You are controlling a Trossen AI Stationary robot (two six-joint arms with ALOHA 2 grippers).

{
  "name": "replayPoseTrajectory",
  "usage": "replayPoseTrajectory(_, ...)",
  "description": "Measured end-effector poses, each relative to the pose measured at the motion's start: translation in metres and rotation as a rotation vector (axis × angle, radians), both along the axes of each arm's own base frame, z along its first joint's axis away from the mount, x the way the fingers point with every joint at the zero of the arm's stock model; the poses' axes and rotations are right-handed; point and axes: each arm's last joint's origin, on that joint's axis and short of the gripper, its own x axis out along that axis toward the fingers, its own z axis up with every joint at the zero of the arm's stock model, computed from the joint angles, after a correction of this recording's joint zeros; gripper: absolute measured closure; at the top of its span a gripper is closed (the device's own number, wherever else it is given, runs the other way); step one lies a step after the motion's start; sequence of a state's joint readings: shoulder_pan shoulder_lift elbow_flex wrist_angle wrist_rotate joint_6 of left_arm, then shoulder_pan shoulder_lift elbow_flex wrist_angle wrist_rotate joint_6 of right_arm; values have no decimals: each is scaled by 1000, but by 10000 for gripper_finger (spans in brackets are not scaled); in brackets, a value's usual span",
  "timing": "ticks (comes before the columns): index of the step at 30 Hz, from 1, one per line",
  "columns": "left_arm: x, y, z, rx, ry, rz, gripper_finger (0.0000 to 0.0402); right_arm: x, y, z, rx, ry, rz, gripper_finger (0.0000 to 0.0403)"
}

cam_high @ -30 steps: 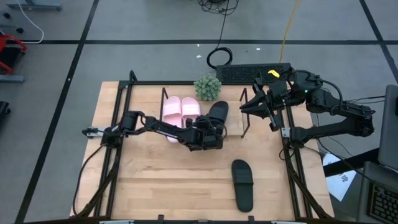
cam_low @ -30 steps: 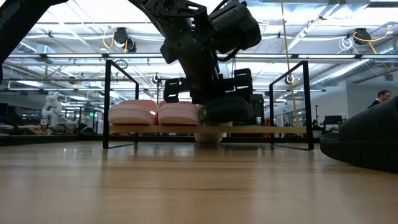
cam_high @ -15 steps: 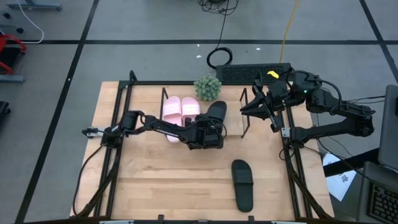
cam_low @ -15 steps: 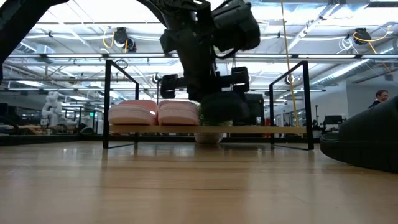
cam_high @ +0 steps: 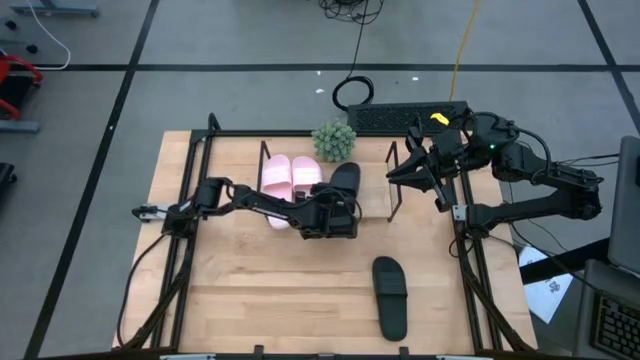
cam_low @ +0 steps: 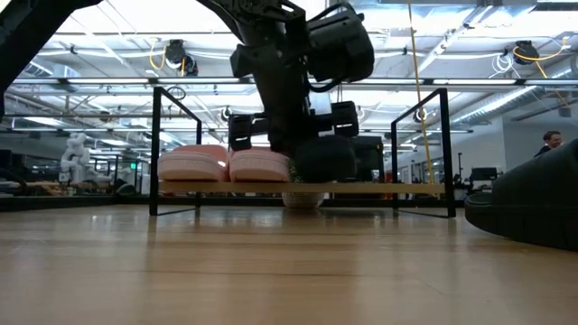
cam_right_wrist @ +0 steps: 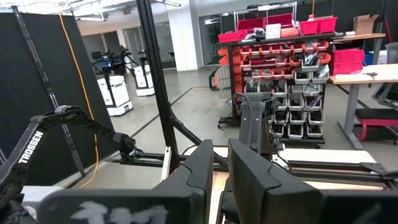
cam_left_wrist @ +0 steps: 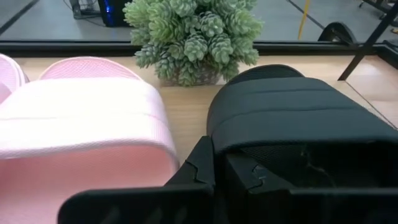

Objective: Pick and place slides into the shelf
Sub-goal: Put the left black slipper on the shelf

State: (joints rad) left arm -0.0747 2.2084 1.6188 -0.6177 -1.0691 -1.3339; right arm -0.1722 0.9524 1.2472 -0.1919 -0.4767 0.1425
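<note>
Matte black, wide-strapped, the slide (cam_high: pixel 345 181) sits on the shelf (cam_high: pixel 375 190) beside the pale pink pair (cam_high: pixel 291 178), the left gripper (cam_high: pixel 338 207) clamped on the side edge of its strap. Another black slide (cam_high: pixel 390 297) lies on the tabletop. Right gripper (cam_high: pixel 424 165) waits raised near the shelf's end, fingers nearly together; "TROSSEN" is printed on an arm.

The left end effector (cam_high: pixel 340 208) hides the black slide's (cam_high: pixel 344 181) heel (shelf board beneath unseen).

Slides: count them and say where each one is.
4. Two pink slides sit side by side on the shelf; one black slide is beside them in the left gripper; another black slide lies on the table.
</note>
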Motion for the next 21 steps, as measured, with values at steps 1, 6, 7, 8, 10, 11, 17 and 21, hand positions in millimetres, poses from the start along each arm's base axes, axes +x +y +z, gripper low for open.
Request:
replayPoseTrajectory(1,0,1,0,-4,-2,5,401,0,0,0,3,1,0,360)
replayPoseTrajectory(6,-1,5,-1,-46,8,3,401,0,0,0,3,3,0,360)
replayPoseTrajectory(7,-1,6,-1,-51,7,2,401,0,0,0,3,3,0,360)
replayPoseTrajectory(8,-1,6,-1,-53,8,2,401,0,0,0,3,3,0,360)
replayPoseTrajectory(10,0,6,-1,-56,3,2,401,0,0,0,3,3,0,360)
replayPoseTrajectory(11,0,6,-1,-58,-1,1,401,0,0,0,3,3,0,360)
replayPoseTrajectory(17,2,6,0,-63,-9,-13,393,0,0,0,3,4,0,360)
replayPoseTrajectory(21,4,6,0,-63,-13,-24,379,0,0,0,4,5,1,360)
